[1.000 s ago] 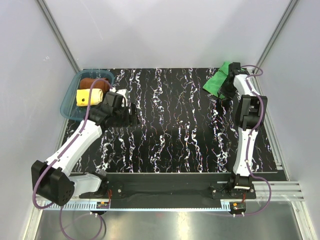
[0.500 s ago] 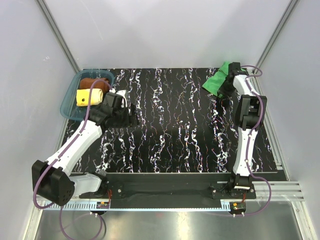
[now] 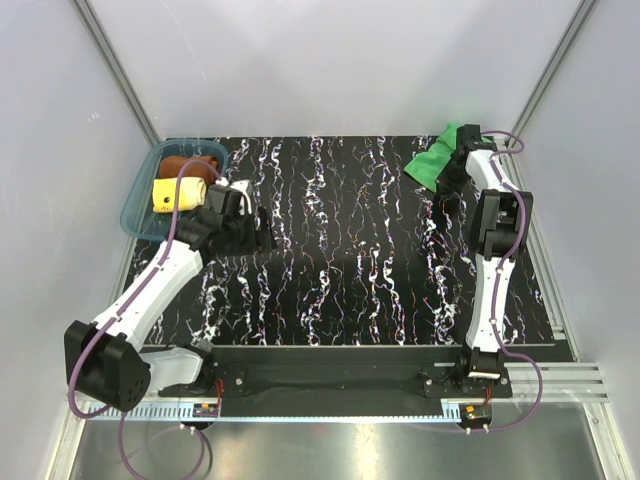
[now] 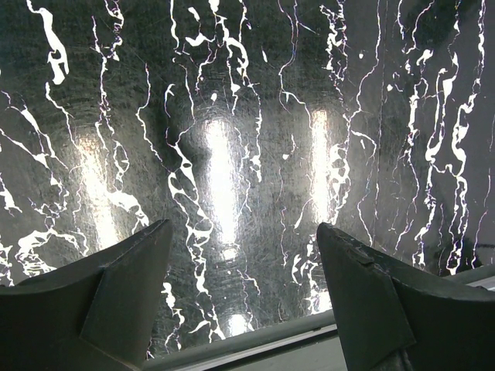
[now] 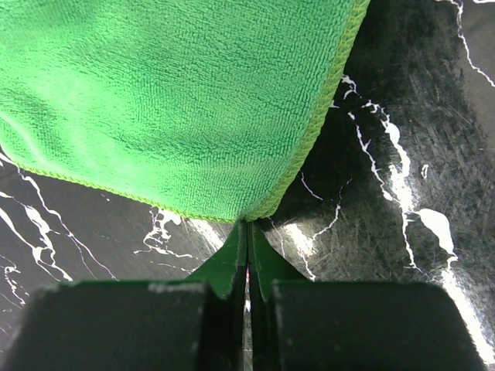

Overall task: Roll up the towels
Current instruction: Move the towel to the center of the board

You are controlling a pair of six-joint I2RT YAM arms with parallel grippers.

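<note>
Bright green fuzzy cloth towel (image 3: pixel 430 166) at upper right has its corner pinched by the right gripper (image 5: pixel 247 229); left gripper (image 4: pixel 244 232) gapes open over the black marbled worktop (image 4: pixel 232 116).

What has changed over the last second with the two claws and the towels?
The right claw closed on a corner of the green towel at the far right of the table and now pinches it. The left claw stayed open and empty well above the table, with hardly any movement. The brown towel and the yellow towel stayed in the tray.
</note>
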